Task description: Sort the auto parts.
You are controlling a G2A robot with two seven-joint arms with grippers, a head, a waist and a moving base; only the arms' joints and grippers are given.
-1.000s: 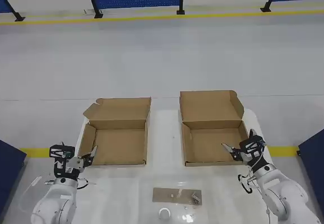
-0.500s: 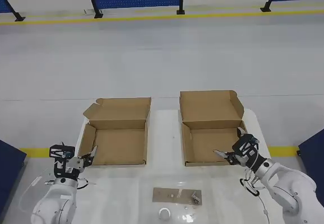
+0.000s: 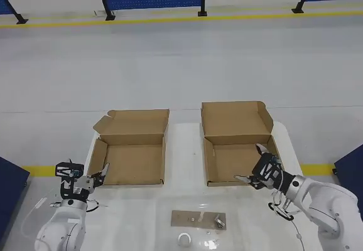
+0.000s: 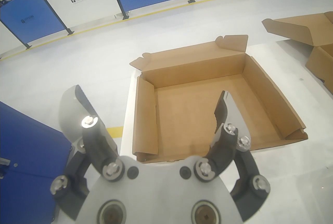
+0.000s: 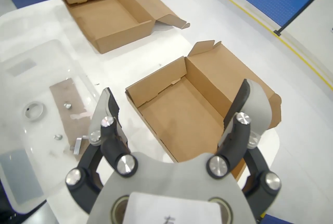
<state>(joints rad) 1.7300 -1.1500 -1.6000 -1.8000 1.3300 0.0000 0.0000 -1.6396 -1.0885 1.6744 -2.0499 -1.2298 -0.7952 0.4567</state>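
Observation:
Two open, empty cardboard boxes stand side by side on the white table: the left box [image 3: 134, 164] [image 4: 197, 115] [image 5: 104, 19] and the right box [image 3: 232, 162] [image 5: 182, 118]. Nearer the table's front lies a brown card [image 3: 198, 219] [image 5: 68, 102] bearing a small metal bracket [image 3: 218, 220] [image 5: 77, 146] and a bolt [image 5: 67, 105]. A metal ring [image 3: 184, 238] [image 5: 33, 111] sits beside the card. My left gripper [image 3: 97, 176] [image 4: 149, 94] hangs open at the left box's near left corner. My right gripper [image 3: 249, 164] [image 5: 177, 87] is open and empty over the right box's front right part.
The card and parts rest in a shallow clear tray [image 5: 52, 48] at the table's front. Both box lids [image 3: 134, 124] lie folded back at the far side. Blue panels stand beyond the table's left and right edges.
My right gripper has swung left from the right box's outer front corner to over its front part. The left arm has stayed put.

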